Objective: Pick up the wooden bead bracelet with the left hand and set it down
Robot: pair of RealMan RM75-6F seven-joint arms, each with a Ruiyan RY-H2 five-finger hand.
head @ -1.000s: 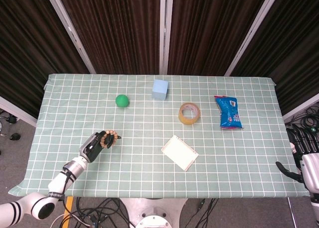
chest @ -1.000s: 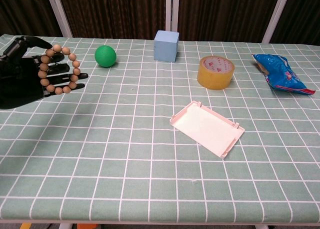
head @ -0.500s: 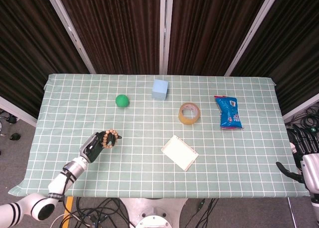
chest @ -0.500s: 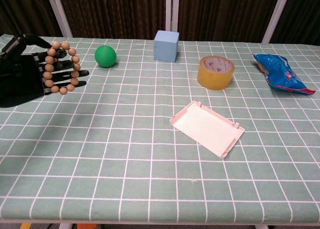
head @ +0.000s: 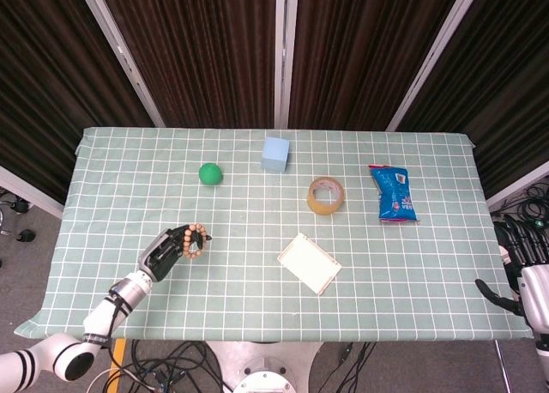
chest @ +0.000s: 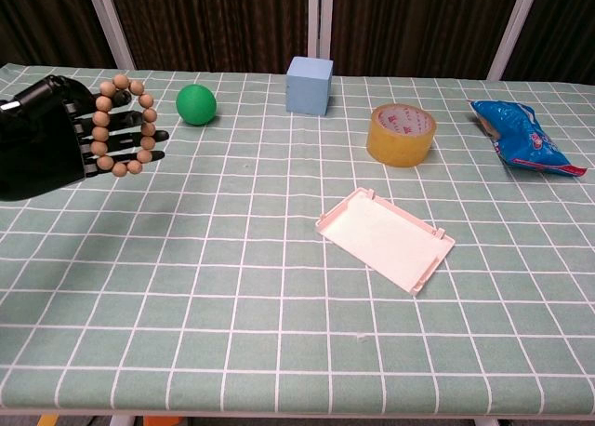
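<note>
The wooden bead bracelet [chest: 124, 125] [head: 196, 241] is a ring of round tan beads. It hangs on the fingers of my black left hand [chest: 58, 136] [head: 169, 249], which holds it above the green checked tablecloth [chest: 232, 286] at the front left. In the chest view the ring stands nearly upright around the fingertips. My right hand [head: 523, 277] sits off the table's right edge in the head view, its fingers spread with nothing in them.
A green ball [chest: 196, 104], a light blue cube [chest: 309, 85], a roll of tape [chest: 401, 135] and a blue snack bag [chest: 522, 139] line the far side. A pale pink tray [chest: 385, 237] lies mid-table, right of my left hand.
My left hand has shifted slightly right and toward the table's middle with the bracelet, and the ring now sits a bit higher on the fingers. The right hand has not moved.
</note>
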